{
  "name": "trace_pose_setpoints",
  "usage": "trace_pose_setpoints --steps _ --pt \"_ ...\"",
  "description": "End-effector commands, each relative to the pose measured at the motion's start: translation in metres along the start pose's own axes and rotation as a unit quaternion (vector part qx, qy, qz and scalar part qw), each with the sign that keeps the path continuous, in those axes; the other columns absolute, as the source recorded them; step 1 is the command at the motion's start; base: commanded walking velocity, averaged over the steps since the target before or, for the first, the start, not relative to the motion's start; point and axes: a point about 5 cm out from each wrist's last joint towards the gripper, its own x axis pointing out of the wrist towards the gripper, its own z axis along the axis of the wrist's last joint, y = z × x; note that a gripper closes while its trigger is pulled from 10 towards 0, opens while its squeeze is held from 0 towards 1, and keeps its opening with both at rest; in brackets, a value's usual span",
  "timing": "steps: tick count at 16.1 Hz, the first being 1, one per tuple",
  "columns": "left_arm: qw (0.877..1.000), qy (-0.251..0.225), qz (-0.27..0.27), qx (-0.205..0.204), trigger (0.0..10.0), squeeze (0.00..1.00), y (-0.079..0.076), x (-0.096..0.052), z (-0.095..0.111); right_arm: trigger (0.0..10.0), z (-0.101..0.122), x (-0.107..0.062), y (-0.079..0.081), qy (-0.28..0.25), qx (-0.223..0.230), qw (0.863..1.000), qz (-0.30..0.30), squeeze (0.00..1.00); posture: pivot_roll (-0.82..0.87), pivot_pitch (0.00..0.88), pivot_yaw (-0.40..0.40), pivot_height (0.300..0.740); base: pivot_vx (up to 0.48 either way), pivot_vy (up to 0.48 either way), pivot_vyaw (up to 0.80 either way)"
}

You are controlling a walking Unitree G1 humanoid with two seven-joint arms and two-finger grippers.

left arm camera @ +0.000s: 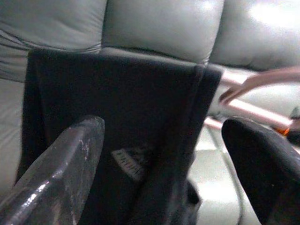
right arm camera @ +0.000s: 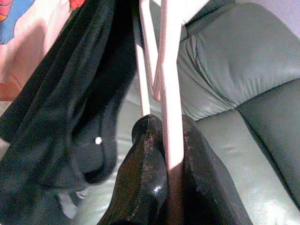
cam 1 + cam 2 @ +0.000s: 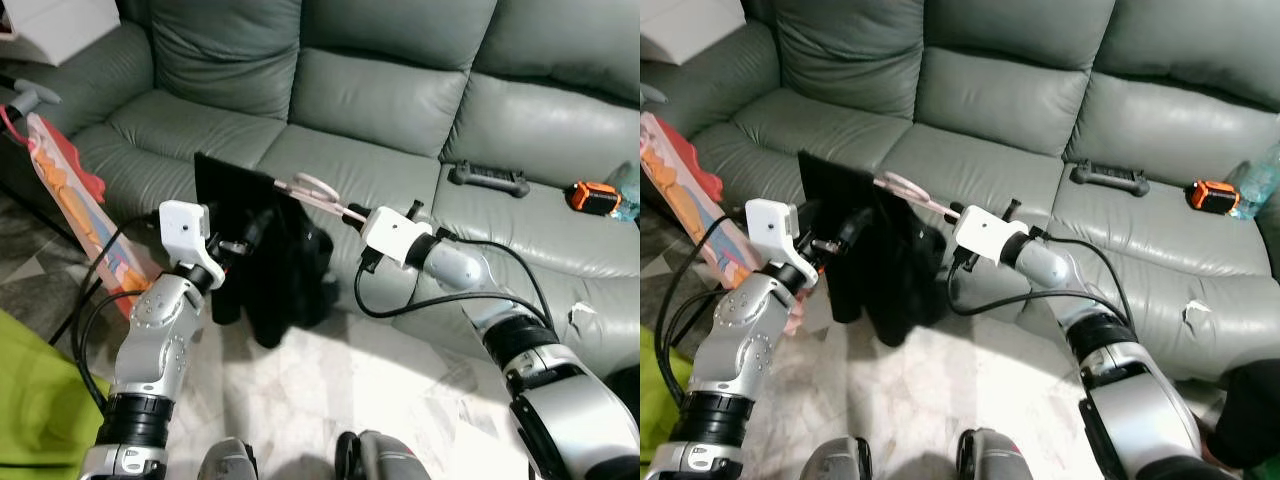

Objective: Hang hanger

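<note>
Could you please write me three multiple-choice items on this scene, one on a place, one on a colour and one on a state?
1. Where does the remote lie?
A. on the sofa seat
B. on the floor
C. in the left gripper

2. What colour is the garment on the hanger?
A. white
B. black
C. yellow

3. How does the right gripper stand?
A. open, away from the hanger
B. shut on the hanger
C. shut on the remote

Answers:
1. A: it rests on the grey sofa cushion.
2. B: the cloth hanging from the pink hanger is black.
3. B: the right wrist view shows both fingers pinching the pink bar, while the left gripper is open at the garment.
</note>
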Motion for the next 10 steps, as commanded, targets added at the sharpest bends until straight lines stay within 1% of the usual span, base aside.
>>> trace_pose_setpoints --steps 1,2,3,4,5,7,10 --pt "1.0 -0.01 -0.007 -0.013 10.0 0.0 0.0 0.0 0.006 10.0 0.014 0.006 -0.011 -0.034 0.003 0.999 -0.019 0.0 -0.05 0.111 -0.015 0.74 0.0 0.0 0.0" --pt "1.0 -0.01 -0.011 -0.025 10.0 0.0 -0.002 0.0 0.006 10.0 0.014 0.007 -0.01 -0.034 0.007 0.999 -0.019 0.0 -0.05 0.109 -0.013 0.74 0.0 0.0 0.0" --pt "0.999 -0.007 -0.027 -0.033 10.0 0.0 -0.007 0.001 0.007 10.0 0.014 0.008 -0.01 -0.035 0.008 0.999 -0.018 0.0 -0.05 0.108 -0.013 0.74 0.0 0.0 0.0" --pt "0.999 -0.001 -0.044 -0.033 10.0 0.0 -0.012 0.001 0.005 10.0 0.015 0.009 -0.01 -0.037 0.012 0.999 -0.021 0.0 -0.05 0.108 -0.013 0.74 0.0 0.0 0.0" --pt "0.998 0.01 -0.055 -0.025 10.0 0.0 -0.016 0.0 0.001 10.0 0.017 0.012 -0.011 -0.042 0.024 0.998 -0.027 0.0 -0.05 0.106 -0.008 0.74 0.0 0.0 0.0" --pt "0.998 0.026 -0.057 -0.012 10.0 0.0 -0.019 0.003 -0.009 10.0 0.026 0.017 -0.013 -0.063 0.04 0.997 -0.035 0.0 -0.05 0.105 -0.007 0.74 0.0 0.0 0.0" --pt "0.998 0.03 -0.051 0.006 10.0 0.0 -0.019 0.009 -0.013 10.0 0.034 0.021 -0.009 -0.085 0.078 0.993 -0.031 0.0 -0.05 0.103 -0.006 0.74 0.0 0.0 0.0"
